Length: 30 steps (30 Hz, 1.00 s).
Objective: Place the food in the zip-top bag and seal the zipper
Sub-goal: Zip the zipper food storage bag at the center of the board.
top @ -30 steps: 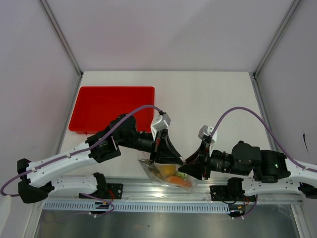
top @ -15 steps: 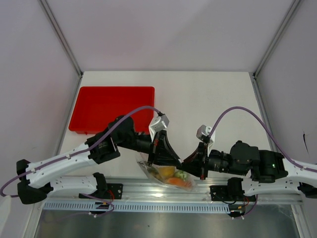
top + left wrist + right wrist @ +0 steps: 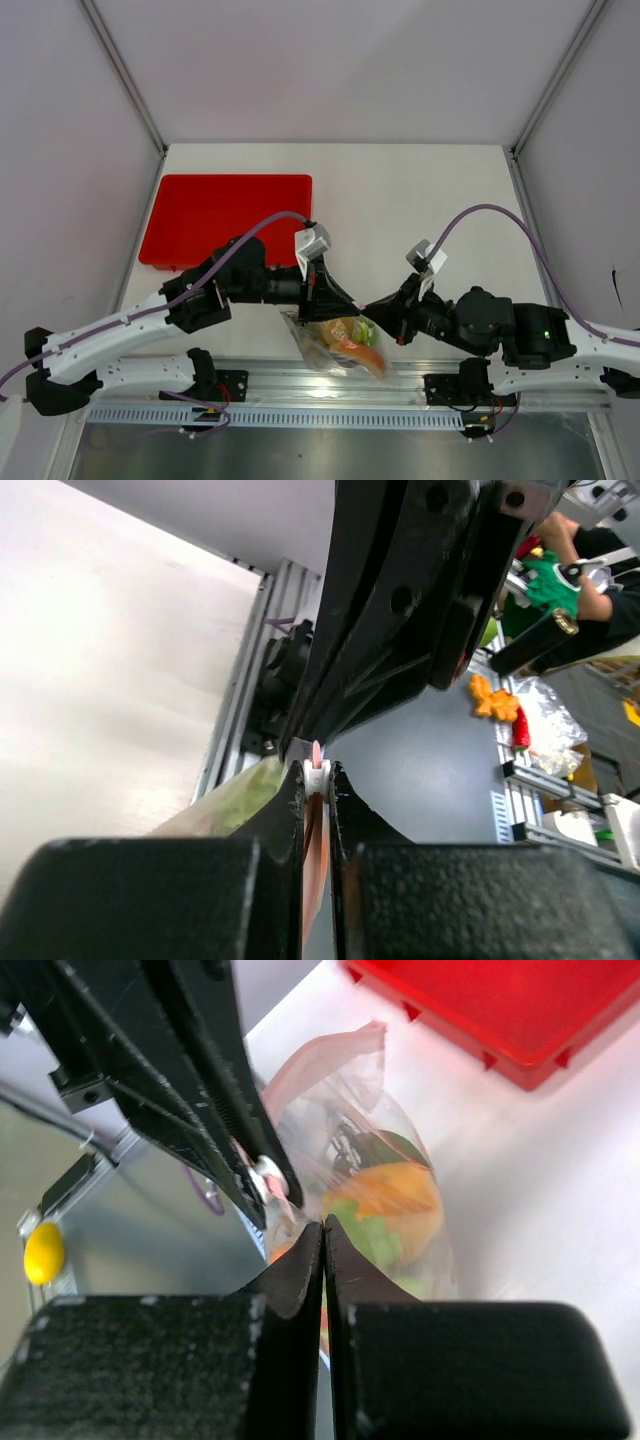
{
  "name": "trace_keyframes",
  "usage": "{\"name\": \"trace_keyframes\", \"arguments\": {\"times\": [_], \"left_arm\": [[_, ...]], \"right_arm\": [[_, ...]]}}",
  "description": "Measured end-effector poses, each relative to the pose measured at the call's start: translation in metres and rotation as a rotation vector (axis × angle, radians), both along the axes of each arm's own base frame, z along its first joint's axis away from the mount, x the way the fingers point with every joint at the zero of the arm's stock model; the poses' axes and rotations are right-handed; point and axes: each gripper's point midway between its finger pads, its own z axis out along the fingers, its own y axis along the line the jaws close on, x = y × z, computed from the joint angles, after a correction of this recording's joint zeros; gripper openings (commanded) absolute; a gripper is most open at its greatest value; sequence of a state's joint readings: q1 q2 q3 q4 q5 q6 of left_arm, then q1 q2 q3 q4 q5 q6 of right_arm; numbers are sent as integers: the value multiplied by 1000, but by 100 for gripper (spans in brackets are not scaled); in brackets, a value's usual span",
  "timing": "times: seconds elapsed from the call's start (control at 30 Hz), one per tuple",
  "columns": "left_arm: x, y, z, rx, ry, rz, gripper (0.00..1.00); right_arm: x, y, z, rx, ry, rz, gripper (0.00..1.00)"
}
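The zip-top bag (image 3: 335, 345) hangs between my two grippers over the table's near edge. The food (image 3: 352, 335) shows through it as orange, yellow and green pieces. My left gripper (image 3: 350, 303) is shut on the zipper (image 3: 316, 752), with a white slider piece and the pink strip pinched at its tips (image 3: 317, 771). My right gripper (image 3: 373, 308) meets it tip to tip from the right. In the right wrist view its jaws (image 3: 323, 1228) are shut on the top edge of the bag (image 3: 345, 1090), just above the food (image 3: 400, 1200).
A red tray (image 3: 225, 218) lies at the back left of the table, also seen as the red tray (image 3: 500, 1010) in the right wrist view. The aluminium rail (image 3: 330, 385) with the arm bases runs just below the bag. White table surface (image 3: 420, 200) stretches behind the grippers.
My right gripper has shut and moved slightly toward the back, still at the left gripper's tips. The left gripper has drawn back slightly left. The bag has bunched and shifted left under them.
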<state>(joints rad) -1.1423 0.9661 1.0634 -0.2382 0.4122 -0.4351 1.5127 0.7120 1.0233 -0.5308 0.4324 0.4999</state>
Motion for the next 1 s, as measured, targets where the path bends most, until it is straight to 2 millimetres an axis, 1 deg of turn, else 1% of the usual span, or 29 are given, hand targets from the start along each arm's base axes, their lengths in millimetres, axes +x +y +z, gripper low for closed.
{"name": "trace_keyframes", "arguments": {"times": [0.1,0.17,0.23,0.27,0.37,0.4,0.5,0.57,0.67,0.73,0.83,0.87,0.93,1.0], "left_arm": [[4,8,-4,25,-16,37,7],[4,13,-8,44,-19,47,1],[3,17,-9,54,-29,46,1],[2,18,-10,58,-34,42,1],[0,17,-8,62,-44,18,0],[-1,16,-6,59,-47,9,0],[-2,11,3,49,-54,-16,0],[-3,8,7,43,-54,-28,1],[-5,5,7,40,-48,-42,1],[-6,5,8,35,-45,-49,0],[-9,4,10,28,-42,-64,1],[-10,5,10,27,-37,-70,1],[-11,5,10,26,-34,-76,0],[-12,5,11,23,-33,-81,0]], "right_arm": [[8,-7,1,2,-4,-54,0],[13,-12,-1,-6,-11,-83,0],[12,-14,1,-6,-19,-67,0],[9,-14,2,-5,-26,-46,14],[-5,-11,9,2,-36,50,53],[-10,-10,12,3,-41,86,57],[-23,-7,19,8,-54,173,66],[-31,-4,19,6,-53,220,66],[-38,7,9,-28,-38,268,66],[-41,17,-3,-62,-25,292,65],[-41,26,-24,-116,-15,297,63],[-40,28,-33,-140,-10,294,60],[-36,30,-44,-165,-7,285,54],[-32,31,-46,-163,-8,271,44]]}}
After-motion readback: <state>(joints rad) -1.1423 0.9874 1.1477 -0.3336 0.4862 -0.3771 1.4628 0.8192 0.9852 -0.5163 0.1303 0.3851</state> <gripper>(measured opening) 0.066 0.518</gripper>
